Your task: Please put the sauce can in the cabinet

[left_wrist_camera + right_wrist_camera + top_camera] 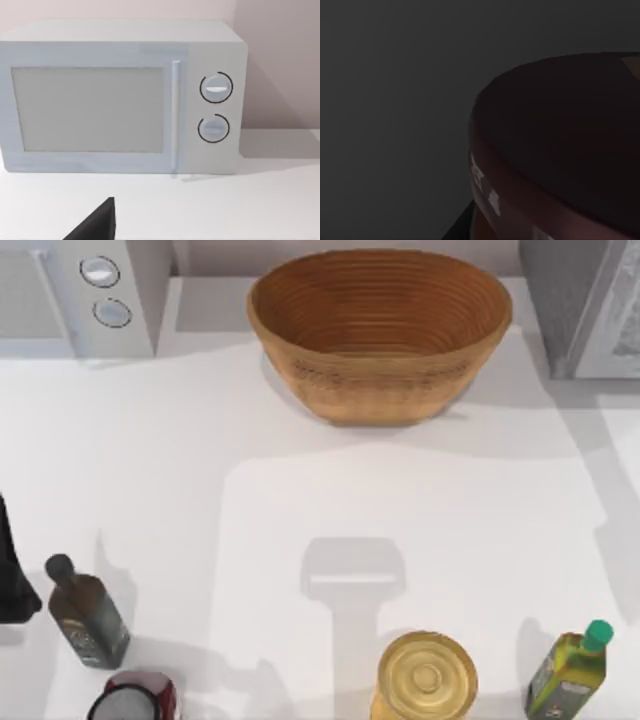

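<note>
Cabinet [590, 300] upper right; left arm [12, 575] parked at left edge. Right wrist view dark; grips: cannot tell. Risk: sauce can tipping inside.

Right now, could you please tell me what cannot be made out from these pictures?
- Cabinet: cut off by the top view's upper and right edges, so its inside is hidden.
- Red can and gold-topped can: cut by the top view's lower edge.
- Left arm: mostly cut off by the top view's left edge.
- Right wrist view: dark.
</note>
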`<action>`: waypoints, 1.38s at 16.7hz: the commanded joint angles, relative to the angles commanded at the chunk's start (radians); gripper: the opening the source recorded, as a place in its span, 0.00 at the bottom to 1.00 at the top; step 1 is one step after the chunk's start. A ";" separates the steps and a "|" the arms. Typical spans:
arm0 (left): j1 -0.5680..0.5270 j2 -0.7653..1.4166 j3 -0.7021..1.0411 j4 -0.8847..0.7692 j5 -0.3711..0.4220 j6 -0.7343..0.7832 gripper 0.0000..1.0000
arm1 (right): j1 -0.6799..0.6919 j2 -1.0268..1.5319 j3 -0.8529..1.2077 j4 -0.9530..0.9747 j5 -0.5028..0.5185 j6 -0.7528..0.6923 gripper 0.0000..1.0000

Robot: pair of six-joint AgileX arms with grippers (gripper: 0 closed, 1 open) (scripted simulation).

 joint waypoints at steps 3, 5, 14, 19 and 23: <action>0.000 0.000 0.000 0.000 0.000 0.000 1.00 | -0.005 0.010 0.010 0.002 0.000 0.000 0.00; 0.000 0.000 0.000 0.000 0.000 0.000 1.00 | -0.005 0.010 0.010 0.002 0.000 0.000 0.00; 0.000 0.000 0.000 0.000 0.000 0.000 1.00 | -0.005 0.010 0.010 0.002 0.000 0.000 0.68; 0.000 0.000 0.000 0.000 0.000 0.000 1.00 | -0.005 0.010 0.010 0.002 0.000 0.000 1.00; 0.000 0.000 0.000 0.000 0.000 0.000 1.00 | -0.005 0.010 0.010 0.002 0.000 0.000 1.00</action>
